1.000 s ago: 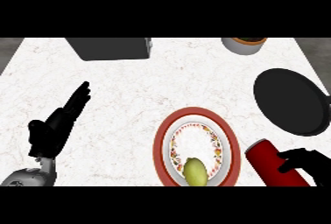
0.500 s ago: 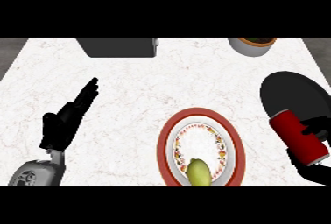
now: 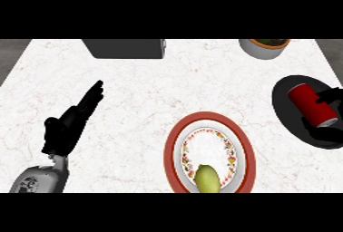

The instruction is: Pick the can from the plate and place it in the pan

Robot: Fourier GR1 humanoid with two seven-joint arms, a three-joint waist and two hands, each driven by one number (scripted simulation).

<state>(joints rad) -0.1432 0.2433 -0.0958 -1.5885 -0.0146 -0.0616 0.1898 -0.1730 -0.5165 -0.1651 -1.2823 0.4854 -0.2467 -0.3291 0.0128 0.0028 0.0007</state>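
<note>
Now at 3 o'clock, by the table's (image 3: 154, 90) right edge, the right hand (image 3: 331, 96) curls round the red can (image 3: 308, 102), holding it tilted over the black pan (image 3: 284, 100); whether they touch I cannot tell. The plate (image 3: 175, 145), bearing a green fruit (image 3: 208, 177), sits at 5 o'clock near the front edge. The left hand (image 3: 70, 122) rests at 8 o'clock, fingers straight, with bare table between it and the plate.

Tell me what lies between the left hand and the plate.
Nothing lies there. In the head view, the stretch of white counter between the left hand and the plate is bare.
</note>
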